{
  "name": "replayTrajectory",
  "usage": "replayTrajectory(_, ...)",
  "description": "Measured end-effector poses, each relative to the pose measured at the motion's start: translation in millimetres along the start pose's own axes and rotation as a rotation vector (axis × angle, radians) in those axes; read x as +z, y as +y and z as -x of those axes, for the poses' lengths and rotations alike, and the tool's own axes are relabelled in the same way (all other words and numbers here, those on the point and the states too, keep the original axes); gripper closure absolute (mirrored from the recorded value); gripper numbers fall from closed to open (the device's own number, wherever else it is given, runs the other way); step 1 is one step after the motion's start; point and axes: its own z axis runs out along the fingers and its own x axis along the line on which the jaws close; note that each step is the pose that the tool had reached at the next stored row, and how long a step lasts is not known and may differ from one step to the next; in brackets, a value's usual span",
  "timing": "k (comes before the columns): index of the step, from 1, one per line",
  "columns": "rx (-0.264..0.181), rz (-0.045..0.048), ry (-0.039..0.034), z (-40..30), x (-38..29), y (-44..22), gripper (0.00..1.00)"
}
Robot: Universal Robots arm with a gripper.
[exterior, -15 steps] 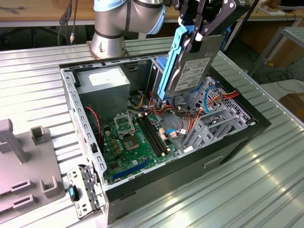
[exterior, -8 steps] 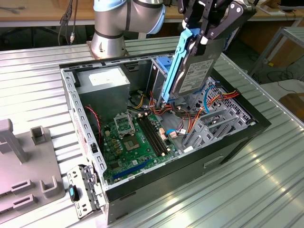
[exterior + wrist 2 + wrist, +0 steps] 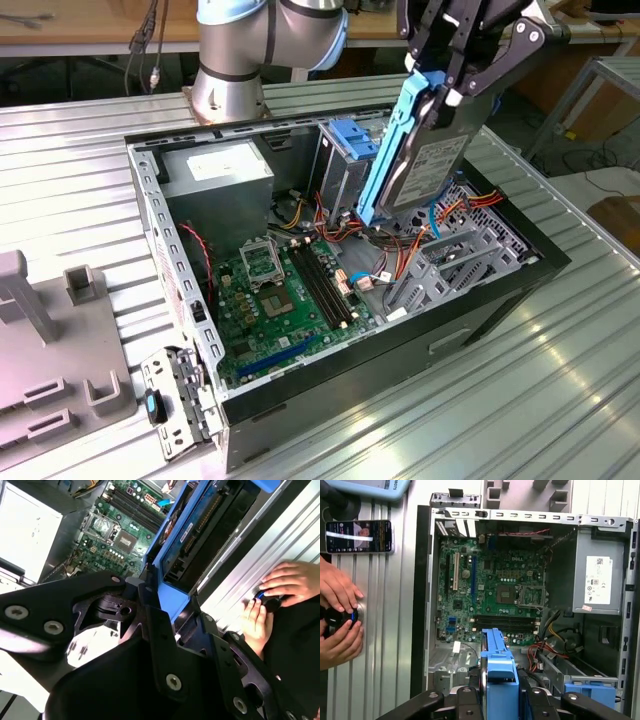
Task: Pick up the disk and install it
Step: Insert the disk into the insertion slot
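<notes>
Our tool [image 3: 446, 84] pinches the disk [image 3: 432, 165] by its upper end, in the upper right of the exterior view. We see the disk tilted, nearly upright, over the open computer case [image 3: 160, 225]. Its white label carries print we cannot make out. The grey power supply [image 3: 215, 185] in the case has also a white label. Beside the case, a person's hands [image 3: 337, 587] hold a black knob [image 3: 339, 617] on the ribbed surface [image 3: 480, 400].

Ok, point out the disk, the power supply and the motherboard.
disk [image 3: 431, 163], exterior view, on its white label.
power supply [image 3: 597, 580], first wrist view, on its white label.
motherboard [image 3: 248, 292], exterior view, on its green board.
</notes>
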Motion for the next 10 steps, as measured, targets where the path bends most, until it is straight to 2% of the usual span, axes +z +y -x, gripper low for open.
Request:
replayTrajectory(8,0.0,0.0002,0.0,-0.9,1.4,-16.1,0.64)
replayTrajectory(9,0.0,0.0001,-0.0001,-1.1,1.7,-18.9,0.64)
replayTrajectory(10,0.0,0.0002,0.0,-1.4,2.1,-25.1,0.64)
